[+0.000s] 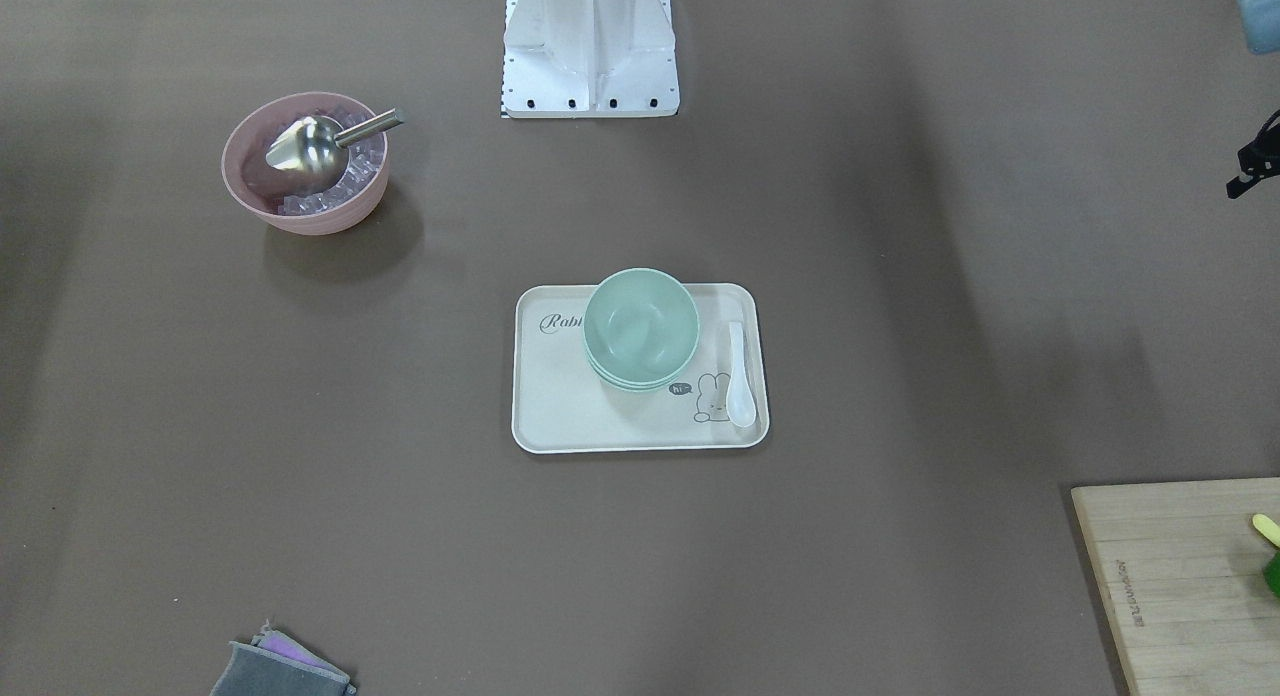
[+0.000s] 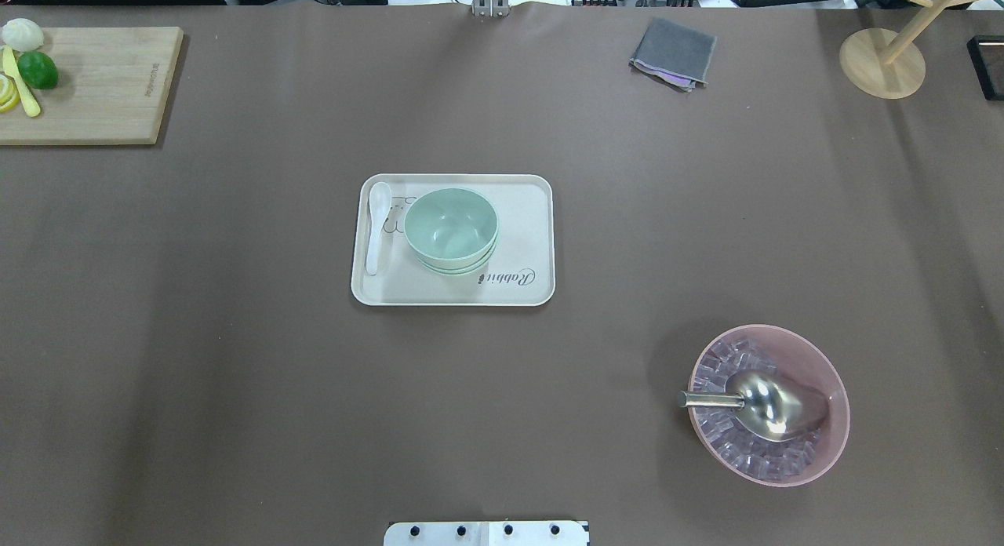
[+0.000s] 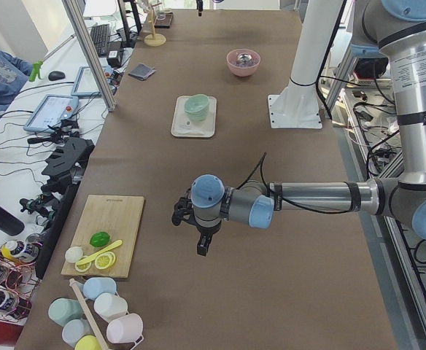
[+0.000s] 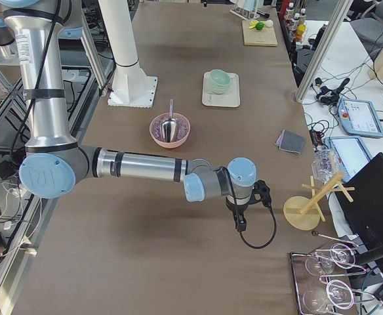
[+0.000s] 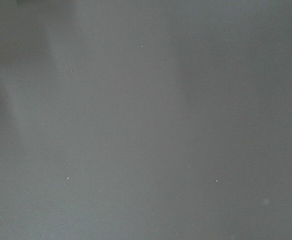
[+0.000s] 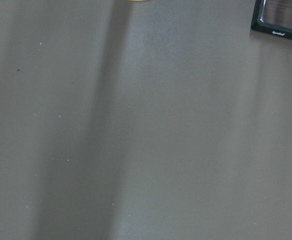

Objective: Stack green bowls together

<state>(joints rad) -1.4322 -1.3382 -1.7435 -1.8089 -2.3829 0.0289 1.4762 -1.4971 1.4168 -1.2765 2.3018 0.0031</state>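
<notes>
The green bowls (image 2: 451,228) sit nested in one stack on a cream tray (image 2: 518,291) at the table's middle; the stack also shows in the front view (image 1: 640,326) and both side views (image 3: 196,106) (image 4: 220,80). No gripper is near it. My left gripper (image 3: 202,244) hangs over bare table beside the cutting board, far from the tray. My right gripper (image 4: 241,223) hangs over bare table near the wooden stand. Both show only in side views, and both are open. Both wrist views show mostly brown table.
A white spoon (image 2: 378,224) lies on the tray beside the stack. A pink bowl (image 2: 831,444) with ice and a metal scoop (image 2: 773,405) stands on my right. A cutting board (image 2: 86,83), a grey cloth (image 2: 673,53) and a wooden stand (image 2: 882,60) line the far edge.
</notes>
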